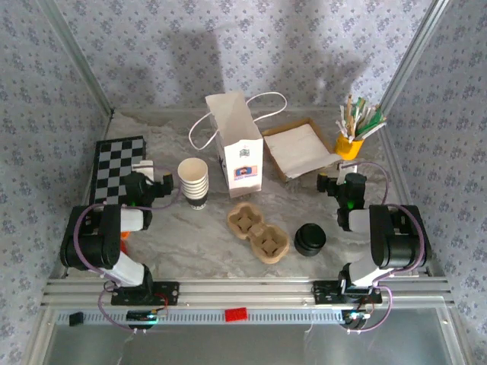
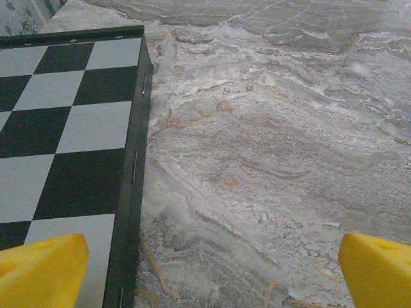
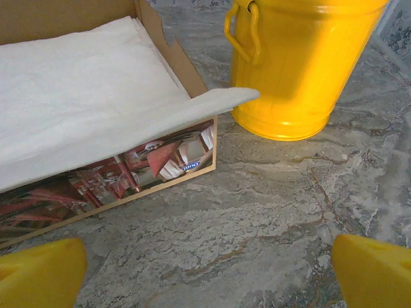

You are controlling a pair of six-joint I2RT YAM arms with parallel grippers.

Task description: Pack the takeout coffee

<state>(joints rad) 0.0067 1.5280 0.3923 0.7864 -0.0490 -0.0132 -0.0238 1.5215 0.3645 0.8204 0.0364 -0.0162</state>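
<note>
The takeout coffee is not yet packed. A brown pulp two-cup tray (image 1: 258, 232) lies mid-table with both wells bare. A stack of lidless cream cups (image 1: 193, 181) stands to its left, and a low stack of black lids (image 1: 310, 239) to its right. A white paper bag (image 1: 240, 148) with cord handles stands open behind them. My left gripper (image 1: 152, 181) (image 2: 209, 276) is open over bare marble beside the cup stack, its yellow fingertips (image 2: 42, 269) wide apart. My right gripper (image 1: 342, 181) (image 3: 209, 276) is open too, with nothing between its fingertips (image 3: 372, 273).
A checkerboard (image 1: 118, 167) (image 2: 64, 128) lies at the left, its edge under my left gripper. A cardboard box of white napkins (image 1: 300, 148) (image 3: 96, 109) and a yellow bucket (image 1: 348, 144) (image 3: 302, 64) of stirrers stand just ahead of my right gripper. Patterned walls close in the table.
</note>
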